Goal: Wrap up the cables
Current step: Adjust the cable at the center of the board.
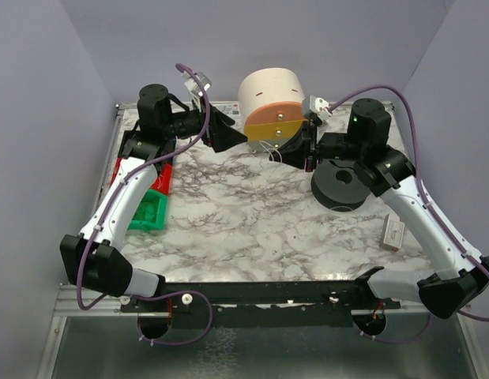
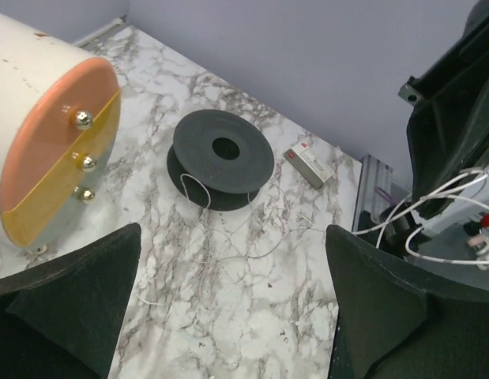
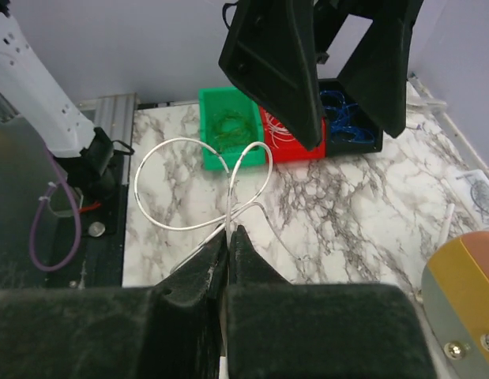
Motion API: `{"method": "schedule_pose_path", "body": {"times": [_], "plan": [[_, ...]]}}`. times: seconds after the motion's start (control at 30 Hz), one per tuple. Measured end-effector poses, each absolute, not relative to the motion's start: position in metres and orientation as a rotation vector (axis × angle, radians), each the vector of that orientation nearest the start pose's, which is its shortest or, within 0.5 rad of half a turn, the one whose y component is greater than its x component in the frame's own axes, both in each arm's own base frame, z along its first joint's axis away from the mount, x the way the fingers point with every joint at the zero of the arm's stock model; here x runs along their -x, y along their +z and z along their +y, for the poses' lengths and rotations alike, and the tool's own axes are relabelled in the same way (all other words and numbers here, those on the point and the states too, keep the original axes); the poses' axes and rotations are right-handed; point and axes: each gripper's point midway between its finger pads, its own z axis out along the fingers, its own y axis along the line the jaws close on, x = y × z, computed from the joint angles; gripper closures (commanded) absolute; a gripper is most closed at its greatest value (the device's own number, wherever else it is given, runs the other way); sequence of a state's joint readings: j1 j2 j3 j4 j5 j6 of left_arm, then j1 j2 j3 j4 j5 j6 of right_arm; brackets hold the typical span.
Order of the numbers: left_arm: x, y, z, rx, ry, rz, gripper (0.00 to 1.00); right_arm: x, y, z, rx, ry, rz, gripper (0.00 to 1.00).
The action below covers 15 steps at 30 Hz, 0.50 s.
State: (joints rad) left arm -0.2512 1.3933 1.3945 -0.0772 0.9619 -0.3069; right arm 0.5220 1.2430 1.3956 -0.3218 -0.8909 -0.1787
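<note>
A dark grey spool (image 1: 341, 183) lies flat on the marble table under my right arm; it also shows in the left wrist view (image 2: 223, 158). A thin whitish cable (image 3: 182, 228) loops out over the table from my right gripper (image 3: 230, 233), which is shut on it. Another hair-thin strand (image 2: 268, 251) trails over the table from the spool. My right gripper (image 1: 290, 150) hangs in front of the cylinder. My left gripper (image 1: 228, 130) is open and empty, pointing at the right one; its fingers (image 3: 276, 63) hang above the bins in the right wrist view.
A white cylinder with an orange-and-yellow face and three metal studs (image 1: 269, 99) lies at the back centre. Green (image 1: 149, 212) and red (image 1: 137, 170) bins sit at the left edge, with a black bin of blue wire (image 3: 351, 130) beside them. A small white box (image 1: 393, 234) lies at the right.
</note>
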Motion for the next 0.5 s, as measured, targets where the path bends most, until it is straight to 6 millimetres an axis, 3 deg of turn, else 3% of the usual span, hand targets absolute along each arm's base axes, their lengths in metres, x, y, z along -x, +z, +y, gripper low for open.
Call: {"method": "schedule_pose_path", "body": {"times": [0.27,0.5], "plan": [[-0.302,0.370,-0.270,-0.891,-1.254,1.565,0.02,-0.218,0.401,0.286,1.198,1.171,1.324,0.99],[-0.273,0.363,-0.298,-1.012,-1.356,1.536,0.07,-0.214,0.417,0.284,1.192,1.220,1.296,0.99]]}}
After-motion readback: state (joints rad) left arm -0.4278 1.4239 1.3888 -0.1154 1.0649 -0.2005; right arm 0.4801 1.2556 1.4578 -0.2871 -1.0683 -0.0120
